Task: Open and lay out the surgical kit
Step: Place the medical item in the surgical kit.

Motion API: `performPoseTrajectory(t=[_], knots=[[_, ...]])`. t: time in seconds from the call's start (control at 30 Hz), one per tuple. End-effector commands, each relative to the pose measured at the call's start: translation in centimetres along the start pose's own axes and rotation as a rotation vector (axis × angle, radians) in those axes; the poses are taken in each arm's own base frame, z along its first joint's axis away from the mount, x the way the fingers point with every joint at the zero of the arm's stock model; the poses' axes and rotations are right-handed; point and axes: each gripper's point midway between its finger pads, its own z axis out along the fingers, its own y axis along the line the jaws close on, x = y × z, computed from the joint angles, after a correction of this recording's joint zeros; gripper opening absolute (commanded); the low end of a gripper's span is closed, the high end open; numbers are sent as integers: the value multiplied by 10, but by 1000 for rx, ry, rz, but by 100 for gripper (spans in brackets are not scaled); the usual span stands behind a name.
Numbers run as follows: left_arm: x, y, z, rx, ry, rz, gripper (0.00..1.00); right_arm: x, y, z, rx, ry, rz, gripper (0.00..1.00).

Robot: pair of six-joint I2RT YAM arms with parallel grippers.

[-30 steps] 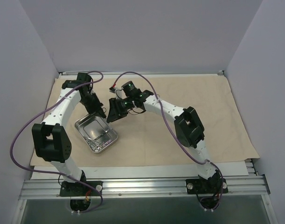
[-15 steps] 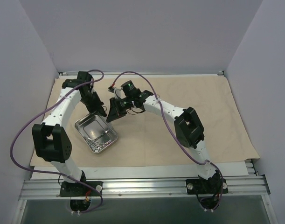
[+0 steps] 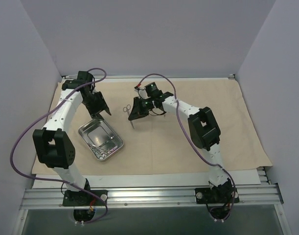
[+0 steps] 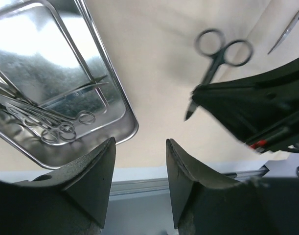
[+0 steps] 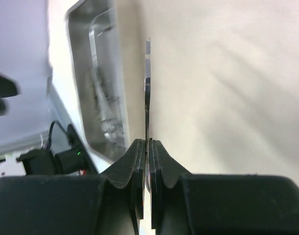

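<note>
The beige cloth wrap [image 3: 222, 112] lies spread flat over the table. On its left part sits the steel tray [image 3: 86, 129], with several ring-handled instruments [image 3: 103, 152] piled in its near corner. My right gripper [image 3: 135, 115] is shut on a pair of silver scissors [image 3: 126, 108] and holds them above the cloth, right of the tray. In the right wrist view the scissors [image 5: 148, 73] stick out edge-on from the gripper [image 5: 148, 143]. My left gripper [image 3: 100, 107] hovers over the tray's far corner. Its jaws [image 4: 139, 147] are open with nothing between them. The left wrist view shows the scissors [image 4: 215, 58] and the tray [image 4: 126, 105].
Grey walls close in the table on three sides. A metal rail [image 3: 149, 196] runs along the near edge and carries both arm bases. Purple cables [image 3: 22, 142] loop from each arm. The cloth reaches nearly to the back wall and to the right wall.
The left gripper has opened. The right gripper, shut on the scissors, has carried them right and away from the tray.
</note>
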Motion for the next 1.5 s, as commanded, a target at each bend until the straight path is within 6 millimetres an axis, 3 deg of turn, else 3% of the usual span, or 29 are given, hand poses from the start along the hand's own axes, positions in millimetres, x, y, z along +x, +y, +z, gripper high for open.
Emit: performPoseTrajectory(t=[0.0, 0.17, 0.3, 0.5, 0.63, 0.97, 1.3, 1.47], knots=[[-20, 10, -15, -35, -85, 54, 54, -32, -23, -46, 80, -104, 35, 0], [-16, 22, 0, -46, -44, 49, 54, -48, -101, -103, 227, -161, 103, 0], [-15, 24, 10, -39, -14, 37, 52, -52, -151, -139, 287, -192, 155, 0], [-16, 22, 19, -29, 16, 34, 50, -49, -196, -157, 282, -177, 183, 0], [-14, 22, 24, -32, 37, 30, 49, -56, -200, -157, 237, -191, 185, 0], [-16, 22, 27, -35, 47, 26, 48, -39, -227, -155, 241, -195, 234, 0], [-16, 22, 29, -37, 59, 28, 47, -47, -230, -165, 220, -228, 238, 0], [-14, 23, 30, -42, 68, 29, 47, -43, -239, -158, 219, -212, 256, 0]])
